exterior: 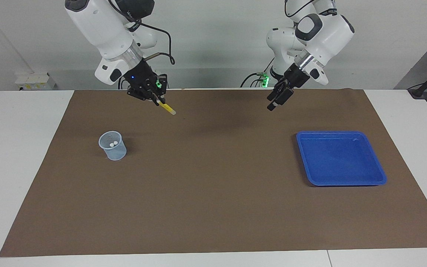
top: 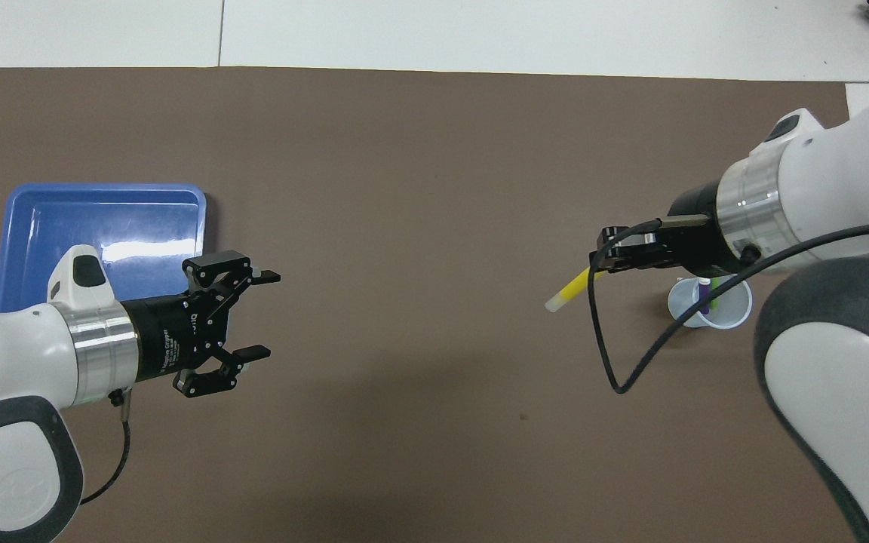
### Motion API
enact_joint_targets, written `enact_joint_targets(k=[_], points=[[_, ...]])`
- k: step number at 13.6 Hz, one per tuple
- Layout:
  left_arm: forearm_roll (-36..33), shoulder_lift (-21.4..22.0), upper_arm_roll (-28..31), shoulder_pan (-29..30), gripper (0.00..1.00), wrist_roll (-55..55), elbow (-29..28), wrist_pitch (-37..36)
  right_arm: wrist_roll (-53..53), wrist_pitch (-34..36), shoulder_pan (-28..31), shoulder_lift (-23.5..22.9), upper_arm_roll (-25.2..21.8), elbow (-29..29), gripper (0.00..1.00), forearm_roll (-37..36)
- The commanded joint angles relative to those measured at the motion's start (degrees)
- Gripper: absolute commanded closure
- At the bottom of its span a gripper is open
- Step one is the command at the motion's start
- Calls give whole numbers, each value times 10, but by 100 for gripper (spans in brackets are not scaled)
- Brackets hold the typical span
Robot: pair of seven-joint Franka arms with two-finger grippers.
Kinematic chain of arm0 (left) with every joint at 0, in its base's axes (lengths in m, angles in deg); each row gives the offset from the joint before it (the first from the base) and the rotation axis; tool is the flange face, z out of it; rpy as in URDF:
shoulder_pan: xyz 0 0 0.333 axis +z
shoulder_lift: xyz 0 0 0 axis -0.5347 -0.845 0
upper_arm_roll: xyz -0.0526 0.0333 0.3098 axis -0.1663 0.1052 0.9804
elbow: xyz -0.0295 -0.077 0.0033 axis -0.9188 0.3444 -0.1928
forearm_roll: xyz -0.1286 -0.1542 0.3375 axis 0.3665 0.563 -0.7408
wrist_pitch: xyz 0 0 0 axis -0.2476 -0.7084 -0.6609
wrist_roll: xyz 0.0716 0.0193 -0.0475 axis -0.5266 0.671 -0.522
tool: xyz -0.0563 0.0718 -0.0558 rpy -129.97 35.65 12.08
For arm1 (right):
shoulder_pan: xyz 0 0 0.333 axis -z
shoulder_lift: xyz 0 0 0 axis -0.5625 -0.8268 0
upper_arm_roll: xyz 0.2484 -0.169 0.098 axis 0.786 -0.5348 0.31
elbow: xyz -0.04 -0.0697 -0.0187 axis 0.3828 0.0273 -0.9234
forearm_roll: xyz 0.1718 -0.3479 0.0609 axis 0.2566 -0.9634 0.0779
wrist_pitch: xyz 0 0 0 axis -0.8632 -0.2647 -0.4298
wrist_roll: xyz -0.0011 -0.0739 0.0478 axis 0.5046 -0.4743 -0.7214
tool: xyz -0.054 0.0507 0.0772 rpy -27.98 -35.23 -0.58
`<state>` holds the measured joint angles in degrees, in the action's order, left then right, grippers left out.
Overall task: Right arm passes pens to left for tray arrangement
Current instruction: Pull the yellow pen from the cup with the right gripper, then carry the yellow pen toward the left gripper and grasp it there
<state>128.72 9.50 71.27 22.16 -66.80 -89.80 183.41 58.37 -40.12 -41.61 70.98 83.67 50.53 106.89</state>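
My right gripper (exterior: 154, 96) (top: 606, 256) is shut on the yellow pen (exterior: 166, 108) (top: 572, 289). It holds the pen up in the air over the brown mat, whitish end slanting down toward the table's middle. The purple pen (top: 704, 293) and green pen (top: 715, 289) stand in the pale mesh cup (exterior: 113, 148) (top: 698, 315). My left gripper (exterior: 272, 105) (top: 267, 314) hangs open and empty over the mat, beside the blue tray (exterior: 341, 159) (top: 102, 219), which holds nothing.
A brown mat (exterior: 213, 193) covers most of the white table. The right arm's black cable (top: 615, 362) loops down beside the cup.
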Motion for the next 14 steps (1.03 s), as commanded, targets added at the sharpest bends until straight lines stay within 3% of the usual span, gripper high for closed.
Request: enact_joint_targets(k=[1,6,8,14], points=[[26,6,3,-33,5,-104,-3,50,-129,-76,-48,3,5,17,100,43],[25,-4,3,-116,12,-303,-6,146,-256,-265,-137,15,5,98,100,100],[25,-7,-5,-117,7,-313,-5,167,-294,-299,-160,13,5,110,100,118],[25,-16,-37,-122,8,-352,-8,242,-315,-354,-172,10,5,124,100,174]])
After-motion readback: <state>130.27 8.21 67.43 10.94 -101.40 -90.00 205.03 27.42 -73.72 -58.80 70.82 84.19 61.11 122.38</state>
